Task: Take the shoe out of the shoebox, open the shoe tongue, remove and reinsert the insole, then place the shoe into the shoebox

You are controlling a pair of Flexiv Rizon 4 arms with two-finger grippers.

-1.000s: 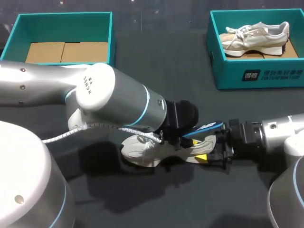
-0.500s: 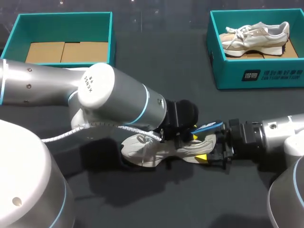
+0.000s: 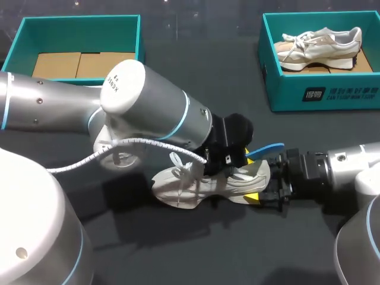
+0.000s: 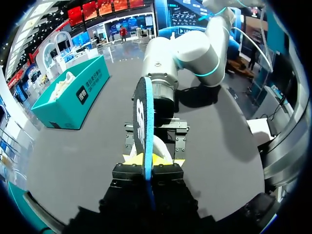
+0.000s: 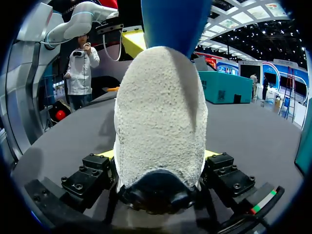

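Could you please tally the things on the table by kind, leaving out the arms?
Off-white fabric sneakers: 2
Teal cardboard shoeboxes: 2
Blue foam insole: 1
Total: 5

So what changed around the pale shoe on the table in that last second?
The left gripper, shut on the flat blue insole, rose and drew it higher out of the cream lace-up sneaker. The right gripper kept clamping the sneaker's heel; the two teal shoeboxes stayed put.
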